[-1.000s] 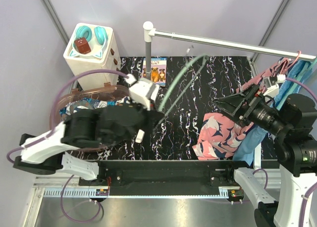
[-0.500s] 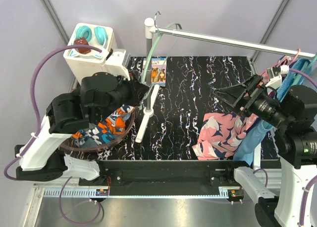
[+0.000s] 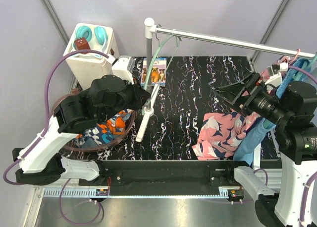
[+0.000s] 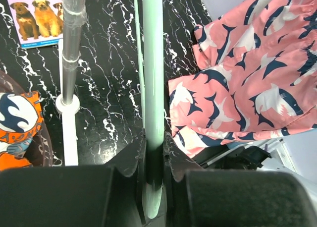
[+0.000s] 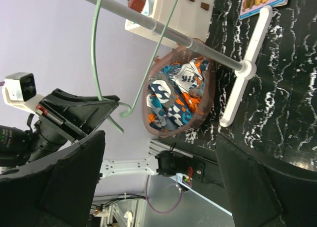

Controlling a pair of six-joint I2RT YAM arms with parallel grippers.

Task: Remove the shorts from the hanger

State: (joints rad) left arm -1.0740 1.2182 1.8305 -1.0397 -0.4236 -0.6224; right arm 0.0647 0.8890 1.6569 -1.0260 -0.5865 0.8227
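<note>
left hand (image 4: 153,155) clamped on smooth mint-green hanger (image 4: 152,83) | right hand (image 3: 232,99) spread wide, empty | pink shark-print shorts (image 3: 223,133) crumpled on marbled counter (image 3: 198,83)

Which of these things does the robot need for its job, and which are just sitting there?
For the job:
- green hanger, held by the left gripper
- pink shorts
- orange shorts
- light blue shorts

Just lying about:
- dog book
- white box

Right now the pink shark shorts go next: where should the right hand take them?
Grip the pink shark shorts at the upper end by their hanger, from above on their left; the light blue shorts crowd the right side.
</note>
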